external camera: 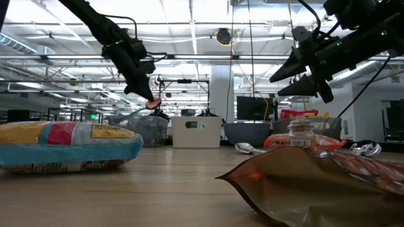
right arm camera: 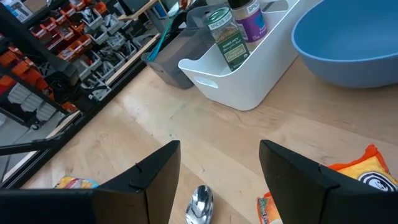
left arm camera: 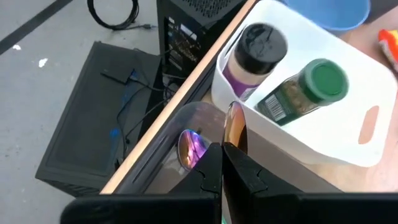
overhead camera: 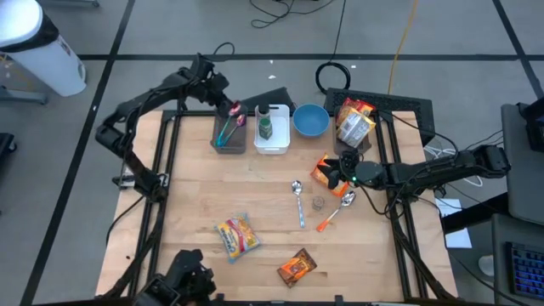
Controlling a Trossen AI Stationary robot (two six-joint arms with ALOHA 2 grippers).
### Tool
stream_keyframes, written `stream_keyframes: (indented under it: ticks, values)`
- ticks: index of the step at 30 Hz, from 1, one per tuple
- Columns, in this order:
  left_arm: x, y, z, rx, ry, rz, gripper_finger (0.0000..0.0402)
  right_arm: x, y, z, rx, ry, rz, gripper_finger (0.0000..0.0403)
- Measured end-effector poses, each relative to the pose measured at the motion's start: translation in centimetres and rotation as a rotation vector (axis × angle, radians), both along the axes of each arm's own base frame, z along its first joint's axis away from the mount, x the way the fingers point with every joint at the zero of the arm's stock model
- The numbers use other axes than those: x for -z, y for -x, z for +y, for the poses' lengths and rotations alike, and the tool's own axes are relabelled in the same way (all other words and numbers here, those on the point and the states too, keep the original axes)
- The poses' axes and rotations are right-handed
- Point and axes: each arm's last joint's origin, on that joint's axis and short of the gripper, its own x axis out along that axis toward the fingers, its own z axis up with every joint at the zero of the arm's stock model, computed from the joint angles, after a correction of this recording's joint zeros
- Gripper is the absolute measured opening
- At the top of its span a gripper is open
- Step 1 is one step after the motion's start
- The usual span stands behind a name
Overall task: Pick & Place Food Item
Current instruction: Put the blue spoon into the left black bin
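Food packets lie flat on the wooden table: a yellow one (overhead camera: 238,235) and a brown one (overhead camera: 297,267) near the front, and an orange one (overhead camera: 325,170) right of centre. My right gripper (overhead camera: 344,176) hovers part open well above the orange packet (right arm camera: 367,168), touching nothing. At the far edge my left gripper (overhead camera: 231,110) is shut on a copper-coloured spoon (left arm camera: 235,127) over the grey utensil bin (overhead camera: 229,140). My left gripper pinches the spoon (external camera: 153,103) between its two shut fingers (left arm camera: 245,171). They slant down from the table's far left. The spoon's free end sticks out past the fingertips and hangs clear above the grey bin (left arm camera: 186,124). Which part the fingers hold is hidden by the fingers.
A white bin (overhead camera: 272,140) with two spice jars stands beside the grey bin, with a blue bowl (overhead camera: 311,121) to its right. A dark bin of packets (overhead camera: 355,119) sits at the far right. Two spoons (overhead camera: 297,200), (overhead camera: 340,208) and a small jar (overhead camera: 319,202) lie mid-table.
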Motion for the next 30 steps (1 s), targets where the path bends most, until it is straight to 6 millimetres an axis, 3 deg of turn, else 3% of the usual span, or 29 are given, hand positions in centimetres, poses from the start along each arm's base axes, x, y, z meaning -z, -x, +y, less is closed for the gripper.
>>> stream_keyframes:
  ticks: [15,30]
  values:
    - [3.7,-1.5,0.7,0.020,0.093,0.064,0.0006,0.2,0.1,0.0,0.002,-0.003,0.017,0.0212]
    - [4.3,-1.8,0.9,0.025,0.053,0.118,0.0007,0.4,0.2,-0.1,0.008,0.001,0.049,0.0212]
